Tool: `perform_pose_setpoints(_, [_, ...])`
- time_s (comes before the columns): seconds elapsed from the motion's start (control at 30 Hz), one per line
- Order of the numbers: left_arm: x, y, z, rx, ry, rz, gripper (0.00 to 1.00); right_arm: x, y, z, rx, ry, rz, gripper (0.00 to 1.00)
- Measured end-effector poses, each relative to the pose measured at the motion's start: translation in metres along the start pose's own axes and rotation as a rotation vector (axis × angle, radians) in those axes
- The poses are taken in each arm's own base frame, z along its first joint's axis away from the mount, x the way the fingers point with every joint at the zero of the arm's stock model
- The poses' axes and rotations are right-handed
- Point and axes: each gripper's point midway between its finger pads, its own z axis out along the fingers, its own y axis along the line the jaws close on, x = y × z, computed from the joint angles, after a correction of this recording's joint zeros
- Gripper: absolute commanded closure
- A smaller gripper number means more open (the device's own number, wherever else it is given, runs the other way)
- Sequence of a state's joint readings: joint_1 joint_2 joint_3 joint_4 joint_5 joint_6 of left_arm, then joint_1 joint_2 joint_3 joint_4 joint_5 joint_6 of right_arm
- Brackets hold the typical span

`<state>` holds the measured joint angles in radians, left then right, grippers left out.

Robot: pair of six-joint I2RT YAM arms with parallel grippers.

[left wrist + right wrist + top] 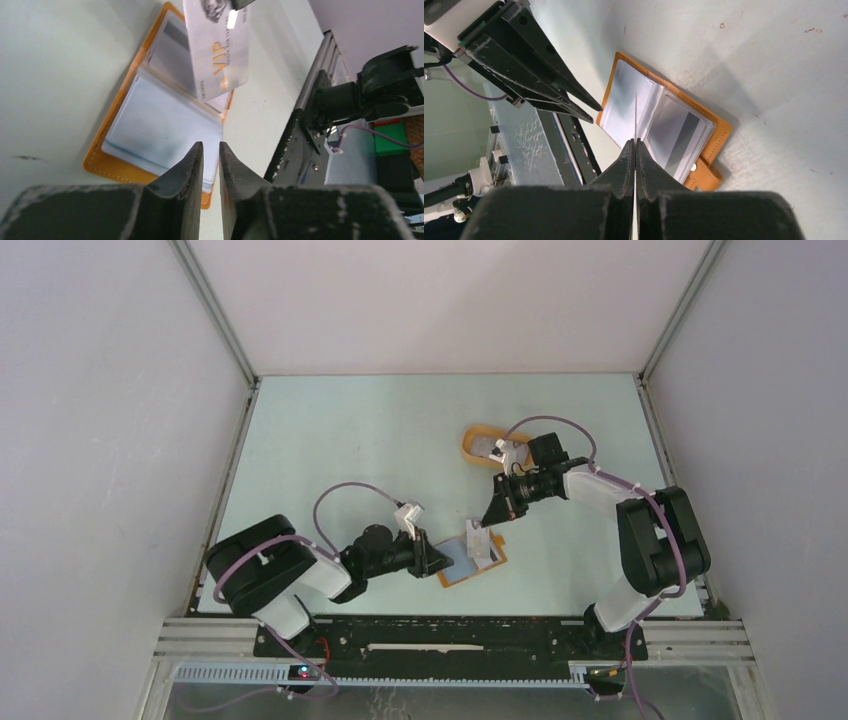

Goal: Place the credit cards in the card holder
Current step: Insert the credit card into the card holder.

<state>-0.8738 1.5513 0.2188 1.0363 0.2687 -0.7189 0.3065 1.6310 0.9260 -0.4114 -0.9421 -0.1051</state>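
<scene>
orange card holder (723,132) lies open mid-frame, clear sleeves (160,120) fanned; my right gripper (635,142) pinches a silver vip card (220,50); left gripper (211,145) nearly closed, can't tell its grip.

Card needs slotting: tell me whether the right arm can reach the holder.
Probably yes: the right gripper holds the card over the open holder; the left gripper sits at its edge, seemingly aside.

The card holder (95,162), orange-brown with pale stitching along its rim, is laid open and flat, its clear plastic sleeves fanned up from the spine and its snap tab folded out at one side. A grey card (680,139) with a darker band is seen inside a sleeve on the tab side. A silver card (217,50) printed "VIP" is held on edge just above the holder's middle, over the sleeves; whether it touches them cannot be told.
</scene>
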Motion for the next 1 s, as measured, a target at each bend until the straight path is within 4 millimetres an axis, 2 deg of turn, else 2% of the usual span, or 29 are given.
perform_pose_setpoints(0.23, [0.019,0.020,0.002,-0.062,0.056,-0.025,0.81,0.003,-0.008,0.003,0.028,0.013,0.034,1.00])
perform_pose_setpoints(1.0, [0.018,0.022,0.005,-0.068,0.045,-0.036,0.82,0.019,-0.015,0.017,-0.036,0.068,0.172,1.00])
